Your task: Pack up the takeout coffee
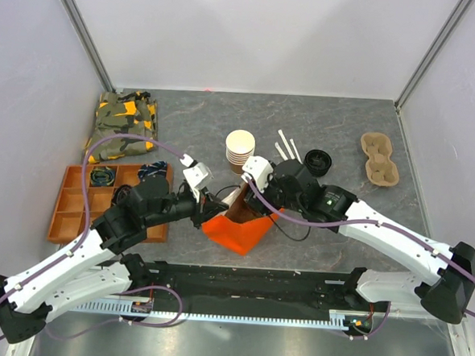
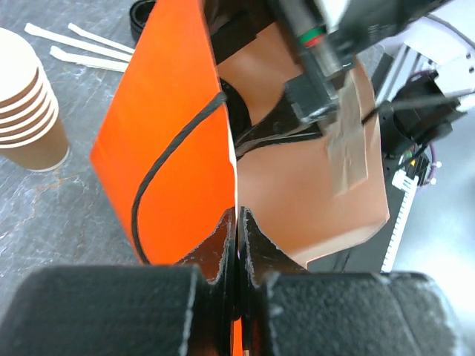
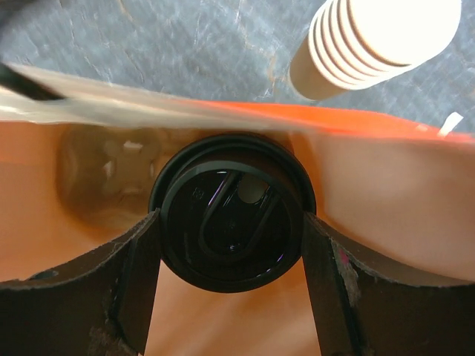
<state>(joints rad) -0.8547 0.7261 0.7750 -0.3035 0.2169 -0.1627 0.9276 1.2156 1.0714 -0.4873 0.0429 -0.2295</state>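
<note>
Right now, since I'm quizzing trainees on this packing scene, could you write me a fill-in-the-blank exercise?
1. The left gripper pinches a bag whose outside is ___.
2. The right gripper holds the takeout coffee inside the ___.
3. The coffee's lid is ___.
Missing words: orange; bag; black.
</note>
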